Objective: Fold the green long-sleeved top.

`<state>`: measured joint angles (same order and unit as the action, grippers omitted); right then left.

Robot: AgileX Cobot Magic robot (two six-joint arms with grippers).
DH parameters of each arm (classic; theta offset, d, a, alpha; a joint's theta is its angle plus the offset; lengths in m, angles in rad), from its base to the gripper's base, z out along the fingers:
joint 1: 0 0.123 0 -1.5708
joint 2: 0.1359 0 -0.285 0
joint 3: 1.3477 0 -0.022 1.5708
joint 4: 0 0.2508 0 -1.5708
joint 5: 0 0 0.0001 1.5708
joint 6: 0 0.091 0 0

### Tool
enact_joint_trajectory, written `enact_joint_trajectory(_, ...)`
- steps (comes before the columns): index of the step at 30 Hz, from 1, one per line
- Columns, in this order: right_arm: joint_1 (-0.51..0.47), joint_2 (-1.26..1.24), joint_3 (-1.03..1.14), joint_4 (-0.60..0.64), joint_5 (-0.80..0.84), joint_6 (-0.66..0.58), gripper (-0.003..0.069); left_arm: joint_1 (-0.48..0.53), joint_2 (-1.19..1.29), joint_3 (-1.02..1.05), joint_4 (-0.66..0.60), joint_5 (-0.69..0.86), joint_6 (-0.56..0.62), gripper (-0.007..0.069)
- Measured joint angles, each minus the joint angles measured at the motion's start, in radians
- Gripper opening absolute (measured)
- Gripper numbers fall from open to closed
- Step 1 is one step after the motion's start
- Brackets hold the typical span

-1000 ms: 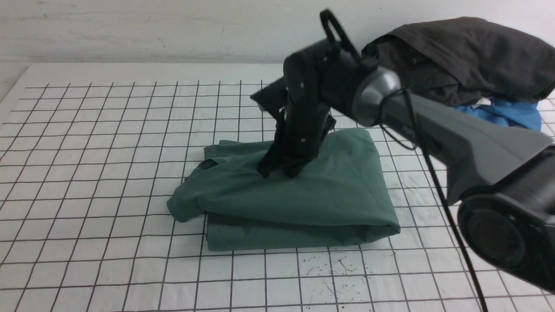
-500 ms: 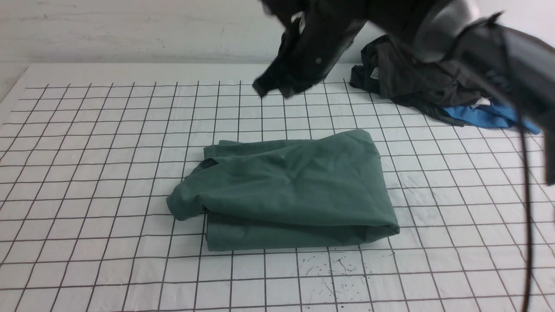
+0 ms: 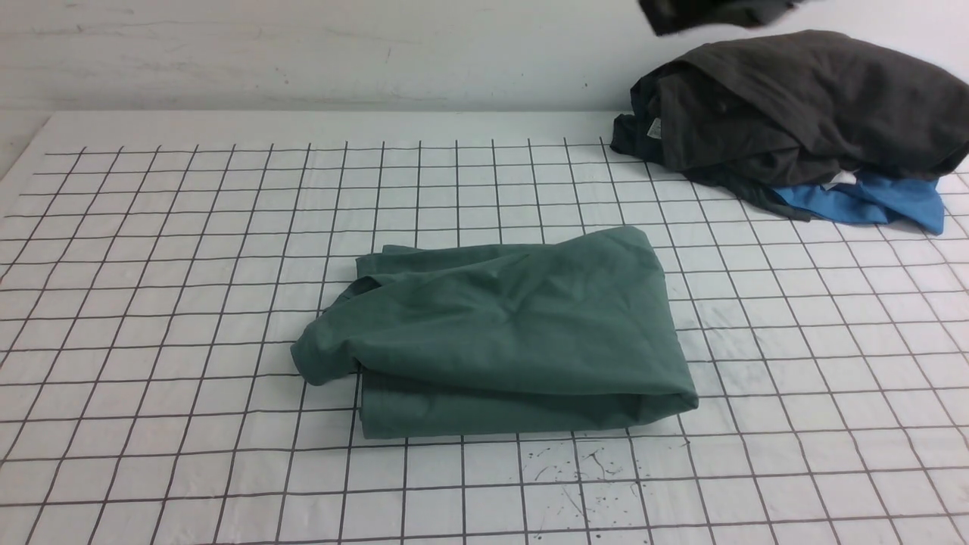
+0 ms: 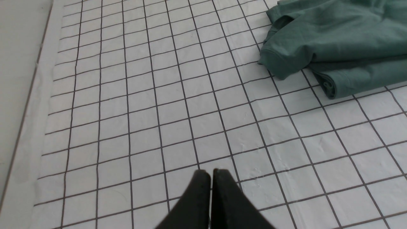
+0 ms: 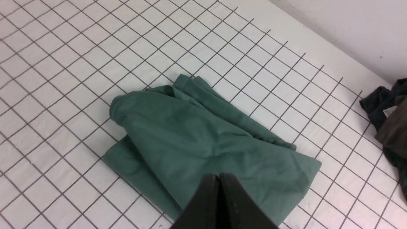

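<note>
- Already the green long-sleeved top (image 3: 500,333) is lying mid-table as a loose folded bundle — 1 cuff sticking out, needing tidying.
- Left gripper (image 4: 211,173) and right gripper (image 5: 218,178) are hanging pinched together, holding nothing.

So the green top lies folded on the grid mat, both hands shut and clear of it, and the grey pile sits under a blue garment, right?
Not quite: in the front view the dark grey garment lies on top of the blue garment. The rest holds: green top folded, left hand and right hand shut, clear.
</note>
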<state>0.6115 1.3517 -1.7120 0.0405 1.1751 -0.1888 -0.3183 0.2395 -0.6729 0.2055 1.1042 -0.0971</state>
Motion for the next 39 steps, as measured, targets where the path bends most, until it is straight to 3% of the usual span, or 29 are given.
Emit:
enact_joint_trajectory(7,0.000,-0.367,0.450,0.058,-0.325,0.004,-0.0015,0.000,0.000,0.000,0.000,0.000,0.000,-0.0008)
enact_joint_trajectory(11,0.000,-0.523,0.629,0.065,-0.387,0.006,-0.0015,0.000,0.000,0.000,0.000,0.000,0.000,-0.0008)
enact_joint_trajectory(15,0.000,-0.628,0.750,0.070,-0.342,0.020,-0.0015,0.000,0.000,0.000,0.000,0.000,0.000,-0.0008)
enact_joint_trajectory(22,0.000,-0.733,0.802,0.075,-0.187,0.029,-0.0015,0.000,0.000,0.000,0.000,0.000,0.000,-0.0008)
enact_joint_trajectory(30,0.000,-0.753,0.802,0.047,-0.191,0.036,-0.0015,0.000,0.000,0.000,-0.001,0.000,0.000,-0.0008)
enact_joint_trajectory(38,0.000,-0.807,0.952,0.002,-0.449,0.110,-0.0015,0.000,0.000,0.000,-0.001,0.000,0.000,-0.0008)
enact_joint_trajectory(39,-0.010,-0.854,1.031,-0.041,-0.544,0.151,-0.0015,0.000,0.000,0.000,-0.001,0.000,0.000,-0.0008)
